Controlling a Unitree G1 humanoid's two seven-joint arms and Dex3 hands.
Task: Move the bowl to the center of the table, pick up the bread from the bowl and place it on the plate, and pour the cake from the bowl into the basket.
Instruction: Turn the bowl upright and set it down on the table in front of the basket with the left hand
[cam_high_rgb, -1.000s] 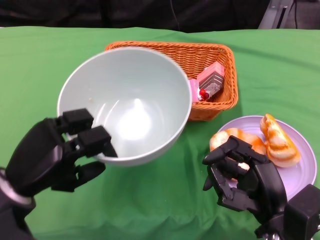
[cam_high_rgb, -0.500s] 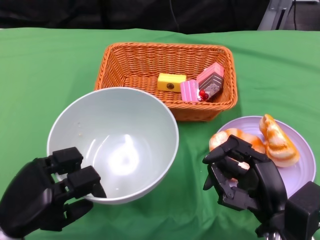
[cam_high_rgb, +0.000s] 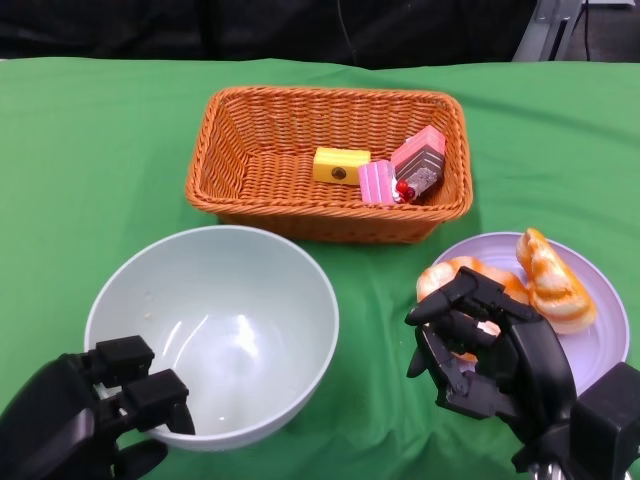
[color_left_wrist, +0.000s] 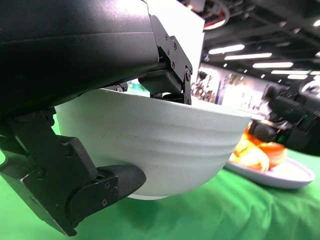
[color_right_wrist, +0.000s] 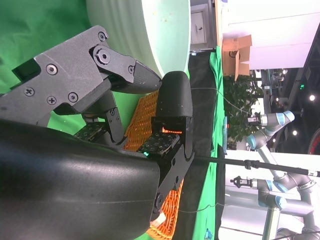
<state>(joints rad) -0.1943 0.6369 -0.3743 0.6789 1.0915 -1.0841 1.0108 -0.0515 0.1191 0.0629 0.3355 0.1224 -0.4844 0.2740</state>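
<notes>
The pale green bowl (cam_high_rgb: 215, 330) is empty and sits low at the front left of the table. My left hand (cam_high_rgb: 85, 425) grips its near rim, fingers inside and thumb under the wall, as the left wrist view shows on the bowl (color_left_wrist: 160, 145). The wicker basket (cam_high_rgb: 240, 150) at the back centre holds cake pieces (cam_high_rgb: 395, 172). Bread (cam_high_rgb: 545, 282) lies on the lilac plate (cam_high_rgb: 600, 345) at the right. My right hand (cam_high_rgb: 490, 355) hovers by the plate's near left edge with fingers curled and nothing in them.
Green cloth covers the table. The plate (color_left_wrist: 272, 175) and my right hand (color_left_wrist: 295, 120) show beyond the bowl in the left wrist view. A dark backdrop runs behind the table's far edge.
My left hand has brought the bowl down from in front of the basket toward the front left of the table. The right hand has stayed put.
</notes>
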